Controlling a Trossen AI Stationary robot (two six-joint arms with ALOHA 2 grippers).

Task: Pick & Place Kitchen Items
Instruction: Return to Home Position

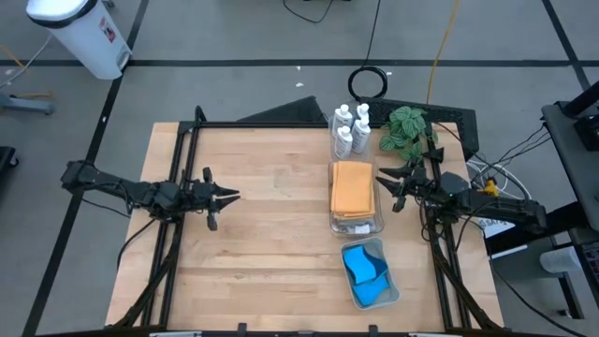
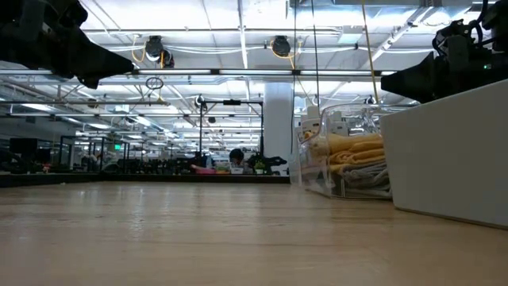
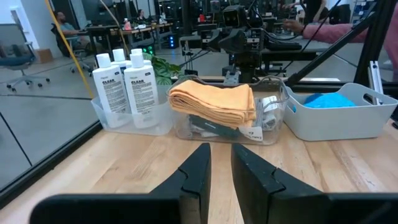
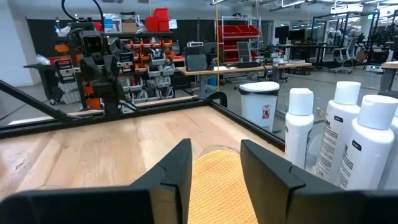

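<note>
Nearest the lens in the left wrist view was the left gripper (image 3: pixel 221 152), its two dark fingers parted by only a narrow gap and holding nothing, above the bare left half of the tabletop (image 1: pixel 271 243). The right gripper (image 4: pixel 216 149) hung at the right edge of the clear bin (image 3: pixel 273 127), its fingers spread wider and just as empty. With nothing loose on the wood, we judged the sorting done and the step in hand to be the arms' return to their rest pose. The next move called only for drawing the right arm back without brushing the bin wall or the plant (image 1: pixel 404 126) beside it. An orange cloth (image 1: pixel 352 187) lay folded and ribbed on top in the bin, soft and slightly slumped, with a darker cloth (image 3: pixel 205 123) showing beneath it. White bottles (image 1: pixel 346 126) with white labels stood upright just behind the bin, and blue sponges (image 1: pixel 365 267) sat in the pale tray (image 3: pixel 336 121) in front of it
</note>
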